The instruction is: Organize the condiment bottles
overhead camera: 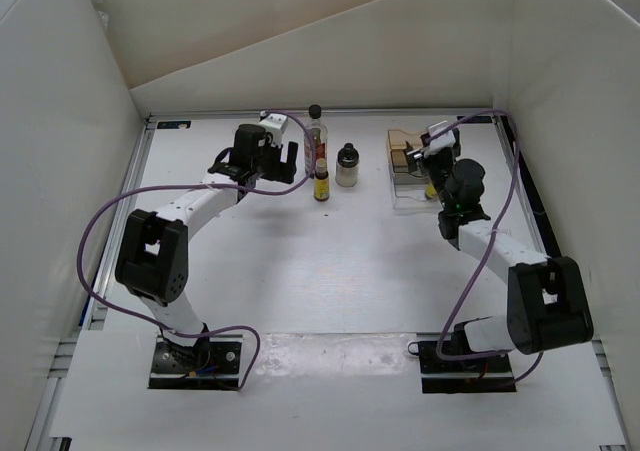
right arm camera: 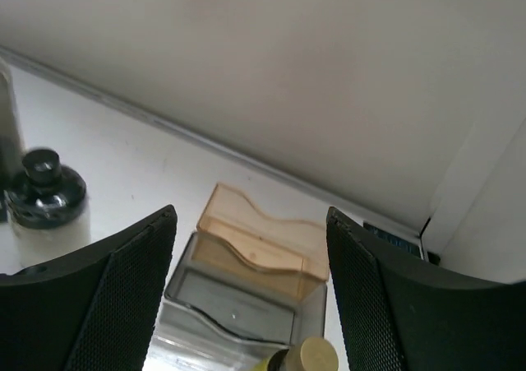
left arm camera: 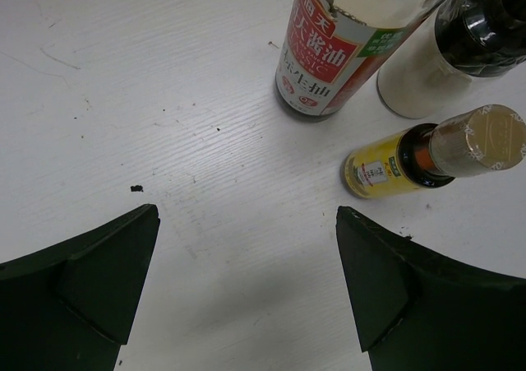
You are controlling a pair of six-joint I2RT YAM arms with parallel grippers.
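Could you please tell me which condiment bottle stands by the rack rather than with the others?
The small yellow bottle with the pale cap, at the clear end of the rack; the other three stand clustered together off to its left.

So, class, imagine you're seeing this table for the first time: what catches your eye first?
A tight cluster at the far middle of the table: a tall red-labelled bottle, a squat black-capped jar and a small yellow bottle just in front of the tall one. Over at the far right sits a clear-and-tan rack, with another yellow bottle at its near end.
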